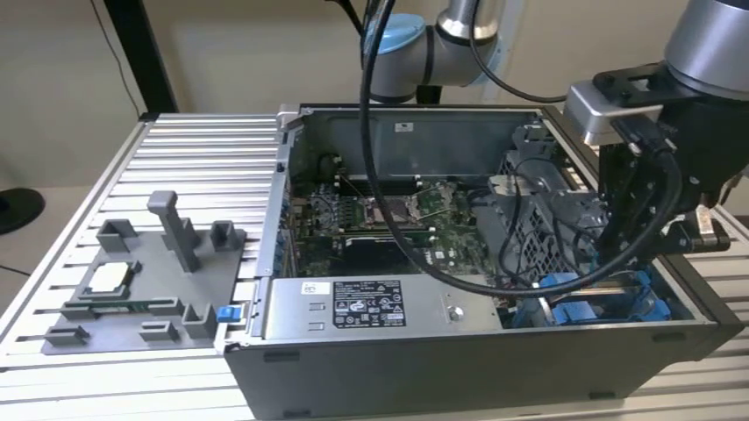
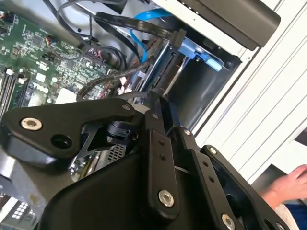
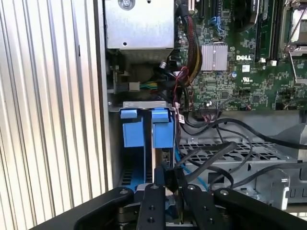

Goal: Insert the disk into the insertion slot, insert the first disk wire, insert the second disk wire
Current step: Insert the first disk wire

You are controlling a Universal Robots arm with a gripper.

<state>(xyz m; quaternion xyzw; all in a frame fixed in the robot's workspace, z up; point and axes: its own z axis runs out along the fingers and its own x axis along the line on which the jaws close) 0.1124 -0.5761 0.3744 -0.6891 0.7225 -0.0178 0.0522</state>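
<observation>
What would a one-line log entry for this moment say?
gripper: inside computer case, at blue-framed disk | disk: standing in drive bay | black cables: beside bay | hold: unclear

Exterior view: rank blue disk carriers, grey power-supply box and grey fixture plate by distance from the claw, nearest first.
From the claw:
1. blue disk carriers: just below it, in the case corner at the exterior view's right.
2. grey power-supply box: along the case's near wall, toward the middle.
3. grey fixture plate: outside the case, on the table at the exterior view's left.
</observation>
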